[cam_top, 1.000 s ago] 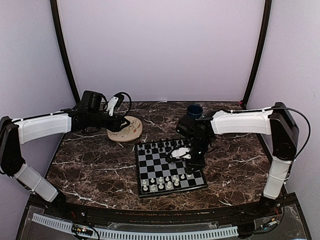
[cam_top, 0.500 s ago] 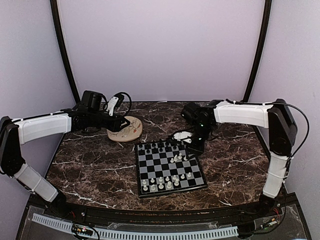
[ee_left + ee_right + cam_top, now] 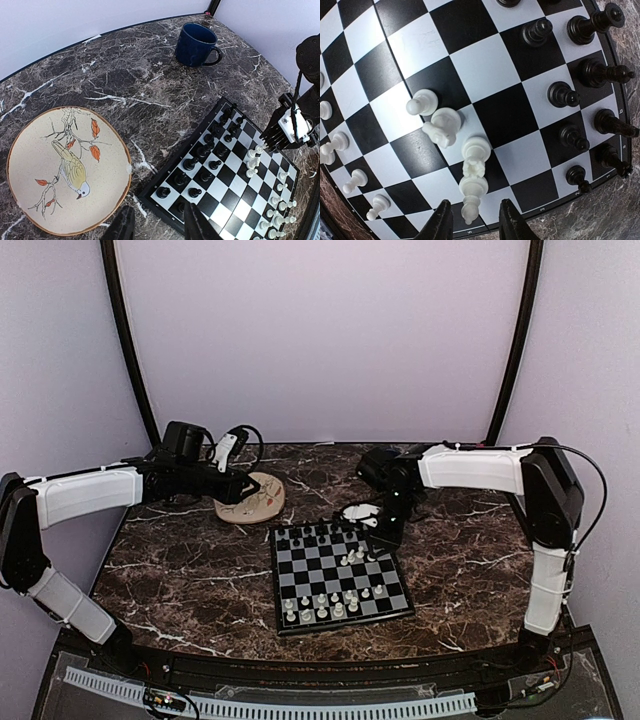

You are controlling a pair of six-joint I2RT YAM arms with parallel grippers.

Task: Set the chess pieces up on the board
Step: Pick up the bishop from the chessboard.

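I work in a robot test booth, not a home: plain pale walls (image 3: 320, 340) close in a dark marbled worktop (image 3: 190, 570) on three sides, black poles (image 3: 128, 340) (curved, one at each back corner) frame it, and a slotted cable duct (image 3: 300, 706) with loose wiring runs along the near edge.
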